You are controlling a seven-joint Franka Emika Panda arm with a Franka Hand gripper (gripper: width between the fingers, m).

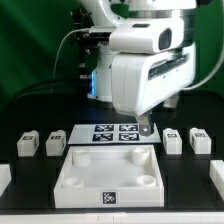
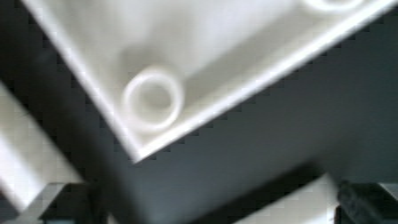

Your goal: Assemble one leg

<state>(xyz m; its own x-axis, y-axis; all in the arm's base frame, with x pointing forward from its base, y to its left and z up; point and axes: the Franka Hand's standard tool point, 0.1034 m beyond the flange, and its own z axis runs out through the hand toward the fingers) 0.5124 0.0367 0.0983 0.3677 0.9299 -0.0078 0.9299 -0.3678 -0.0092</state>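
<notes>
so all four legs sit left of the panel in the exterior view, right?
No. The exterior view shows only two legs on the left of the panel; the other two sit on the exterior view's right.

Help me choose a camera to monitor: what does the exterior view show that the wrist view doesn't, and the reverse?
Only the exterior view shows the gripper's body, the four legs lying to either side, and the marker board. Only the wrist view gives a close, blurred look at a round socket near one corner of the panel. Both show the white panel and the dark table.
</notes>
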